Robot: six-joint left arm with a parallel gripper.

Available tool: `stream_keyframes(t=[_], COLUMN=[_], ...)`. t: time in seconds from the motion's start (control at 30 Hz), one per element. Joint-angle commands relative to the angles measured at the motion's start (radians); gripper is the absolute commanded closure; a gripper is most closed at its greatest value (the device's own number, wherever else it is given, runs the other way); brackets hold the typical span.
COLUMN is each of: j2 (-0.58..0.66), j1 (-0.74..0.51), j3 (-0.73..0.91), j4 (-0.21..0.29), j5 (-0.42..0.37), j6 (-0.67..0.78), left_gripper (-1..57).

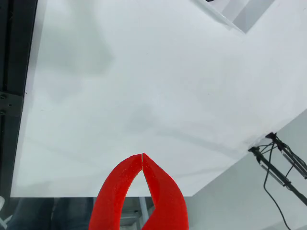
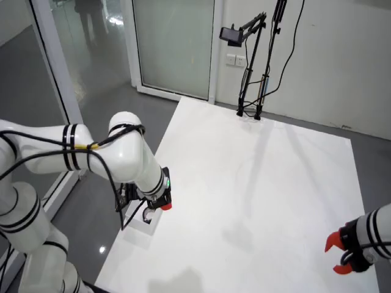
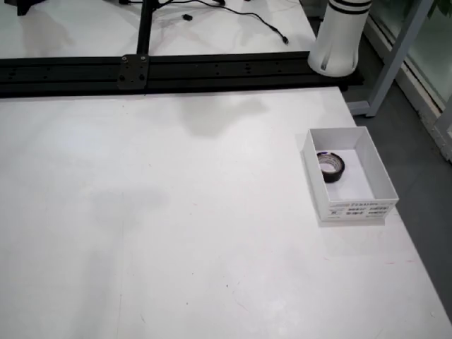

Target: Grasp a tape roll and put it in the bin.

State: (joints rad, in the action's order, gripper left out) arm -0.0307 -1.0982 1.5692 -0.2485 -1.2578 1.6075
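A black tape roll (image 3: pixel 331 167) lies flat inside the white bin (image 3: pixel 376 171) at the right of the view from above. In the view that rides on the gripper, my gripper (image 1: pixel 142 155) has its red curved fingers (image 1: pixel 120 187) closed tip to tip with nothing between them. It hangs by the white bin, and a corner of the bin (image 1: pixel 240 17) shows close by at the top right. The side view puts this gripper (image 2: pixel 338 256) at the left, at the bin (image 2: pixel 142 227).
This gripper's white arm (image 2: pixel 125 155) reaches over the bin in the side view, and its base (image 3: pixel 342 35) stands behind the bin in the view from above. A black rail (image 3: pixel 176 70) runs along the far table edge. A black camera stand (image 2: pixel 250 91) sits at another edge.
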Motion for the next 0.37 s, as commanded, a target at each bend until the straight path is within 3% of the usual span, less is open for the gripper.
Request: stream_keyframes(t=[0.03,0.37], j2=[0.000,0.000], j1=[0.008,0.000], j3=[0.000,0.000], j4=[0.000,0.000], j5=[0.000,0.000], j6=[0.000,0.000], left_gripper=[56.8,56.8])
